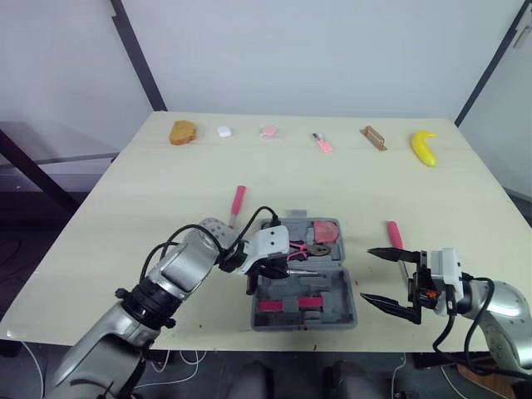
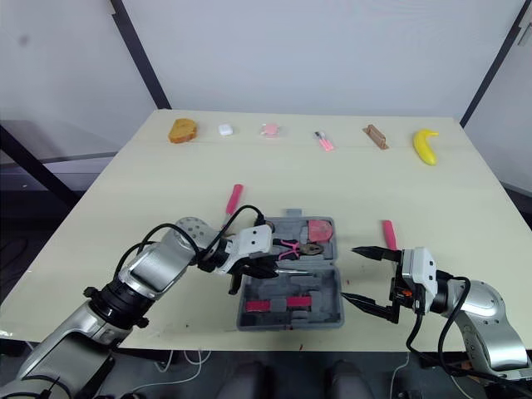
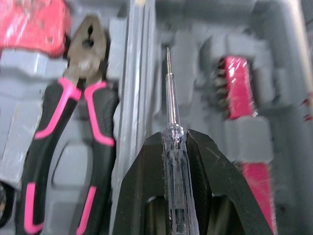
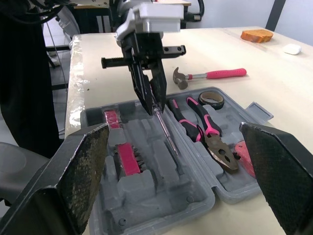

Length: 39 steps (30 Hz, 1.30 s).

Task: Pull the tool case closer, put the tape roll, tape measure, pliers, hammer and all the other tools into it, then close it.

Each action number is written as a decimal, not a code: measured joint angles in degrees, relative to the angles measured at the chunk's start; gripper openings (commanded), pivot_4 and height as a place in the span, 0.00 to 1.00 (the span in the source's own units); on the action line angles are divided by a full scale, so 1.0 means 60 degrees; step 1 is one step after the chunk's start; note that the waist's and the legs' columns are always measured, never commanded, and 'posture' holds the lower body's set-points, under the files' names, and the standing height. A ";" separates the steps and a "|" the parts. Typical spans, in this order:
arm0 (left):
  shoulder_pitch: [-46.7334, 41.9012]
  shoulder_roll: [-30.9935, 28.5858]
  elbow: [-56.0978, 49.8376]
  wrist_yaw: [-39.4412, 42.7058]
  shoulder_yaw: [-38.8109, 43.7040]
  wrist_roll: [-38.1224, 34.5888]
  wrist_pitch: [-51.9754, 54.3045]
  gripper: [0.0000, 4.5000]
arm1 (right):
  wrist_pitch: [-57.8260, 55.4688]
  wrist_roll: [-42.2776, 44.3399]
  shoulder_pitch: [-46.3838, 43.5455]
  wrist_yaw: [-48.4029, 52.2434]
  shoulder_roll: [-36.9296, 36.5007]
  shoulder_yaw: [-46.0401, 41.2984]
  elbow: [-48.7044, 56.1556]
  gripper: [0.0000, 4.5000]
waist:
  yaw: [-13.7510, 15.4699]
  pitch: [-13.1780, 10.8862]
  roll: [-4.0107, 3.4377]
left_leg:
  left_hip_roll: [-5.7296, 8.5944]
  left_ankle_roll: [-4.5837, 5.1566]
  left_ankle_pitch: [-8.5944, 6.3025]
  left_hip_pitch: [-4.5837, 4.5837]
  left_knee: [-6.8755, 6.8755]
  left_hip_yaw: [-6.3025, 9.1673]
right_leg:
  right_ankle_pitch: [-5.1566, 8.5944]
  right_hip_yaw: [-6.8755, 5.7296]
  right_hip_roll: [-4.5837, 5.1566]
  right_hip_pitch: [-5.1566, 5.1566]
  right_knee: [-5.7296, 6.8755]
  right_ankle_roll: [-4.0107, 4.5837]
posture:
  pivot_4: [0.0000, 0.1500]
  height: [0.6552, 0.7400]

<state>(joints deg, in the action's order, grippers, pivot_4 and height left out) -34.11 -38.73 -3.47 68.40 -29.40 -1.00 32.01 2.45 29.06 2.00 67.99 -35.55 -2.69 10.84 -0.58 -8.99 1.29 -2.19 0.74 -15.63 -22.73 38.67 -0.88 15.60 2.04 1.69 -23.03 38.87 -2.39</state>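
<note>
The grey tool case (image 1: 347, 316) lies open near the table's front edge. My left gripper (image 1: 281, 268) hovers over it, shut on a clear-handled screwdriver (image 3: 172, 147) whose tip points down at the case's moulded tray. Pink-and-black pliers (image 3: 83, 122), a tape roll (image 4: 211, 99) and a pink tape measure (image 1: 326, 230) lie in the far half of the case. The pink-handled hammer (image 1: 237, 204) rests on the table just behind the case to the left. A pink tool (image 1: 393, 234) lies to the case's right. My right gripper (image 1: 366, 273) stands open beside the case, holding nothing.
Along the far edge sit a piece of bread (image 1: 184, 132), a small white object (image 1: 224, 130), a pink object (image 1: 268, 131), a small pink tool (image 1: 322, 143), a wooden block (image 1: 373, 138) and a banana (image 1: 424, 147). A pink bit holder (image 3: 239, 88) sits in the case's near half.
</note>
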 measured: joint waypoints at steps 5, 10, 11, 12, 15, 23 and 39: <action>-0.0070 0.0182 0.0185 0.0003 -0.0120 0.0340 -0.0021 0.02 | -0.0015 -0.0005 0.0023 -0.0005 -0.0057 0.0000 0.0051 1.00 | 0.0005 0.0000 0.0000 | 0.0000 0.0000 0.0000 -0.0001 0.0001 -0.0001 | 0.0000 0.0000 0.0001 0.0000 0.0000 0.0000 | 1.00 1.00; -0.0298 0.0494 0.0599 0.0034 -0.0277 0.0539 -0.0164 0.02 | -0.0029 -0.0016 0.0016 -0.0130 -0.0064 0.0000 0.0059 1.00 | 0.0006 0.0000 0.0000 | 0.0000 0.0000 0.0000 -0.0002 0.0004 -0.0002 | 0.0000 0.0001 0.0001 0.0000 0.0000 0.0000 | 1.00 1.00; -0.0302 0.0522 0.0648 0.0034 -0.0286 0.0552 -0.0195 0.02 | -0.0030 -0.0018 0.0014 -0.0145 -0.0063 0.0000 0.0059 1.00 | 0.0006 0.0000 0.0000 | 0.0000 0.0000 0.0000 -0.0002 0.0004 -0.0002 | 0.0000 0.0001 0.0001 0.0000 0.0000 0.0000 | 1.00 1.00; -0.0310 0.0541 0.0704 0.0047 -0.0309 0.0579 -0.0258 0.02 | -0.0030 -0.0022 0.0015 -0.0159 -0.0063 0.0000 0.0059 1.00 | 0.0007 0.0000 0.0000 | 0.0000 0.0000 0.0000 -0.0002 0.0004 0.0000 | 0.0000 0.0001 0.0000 0.0000 0.0001 0.0000 | 1.00 1.00; -0.0460 0.0655 0.0920 0.0126 -0.0380 0.0679 -0.0453 0.02 | -0.0033 -0.0069 0.0008 -0.0204 -0.0058 0.0008 0.0064 1.00 | 0.0010 0.0000 0.0000 | 0.0000 0.0000 0.0000 -0.0002 0.0005 -0.0002 | 0.0000 0.0001 0.0001 0.0000 0.0001 0.0000 | 1.00 1.00; -0.0659 0.1080 0.1431 0.0237 -0.0446 0.0765 -0.0701 0.02 | -0.0051 -0.0139 0.0011 -0.0363 -0.0040 0.0026 0.0124 1.00 | 0.0054 0.0000 0.0000 | 0.0001 0.0000 0.0000 -0.0003 0.0012 -0.0002 | -0.0001 0.0001 0.0002 0.0001 0.0003 -0.0001 | 1.00 1.00; -0.0732 0.1373 0.1732 0.0310 -0.0404 0.0897 -0.0848 0.02 | 0.0024 -0.0308 0.0089 -0.0364 -0.0020 0.0027 0.0278 1.00 | 0.0229 0.0002 -0.0002 | 0.0003 0.0000 0.0000 -0.0003 0.0022 -0.0003 | -0.0001 0.0001 0.0002 0.0005 0.0004 -0.0001 | 1.00 1.00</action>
<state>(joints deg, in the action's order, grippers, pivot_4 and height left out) -38.51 -30.49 6.93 70.26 -31.82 4.38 26.92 2.60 27.21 2.53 65.81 -35.67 -2.53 12.51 0.79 -8.98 1.28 -2.17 0.74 -15.63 -22.75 38.81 -0.89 15.60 2.05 1.70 -23.00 38.90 -2.40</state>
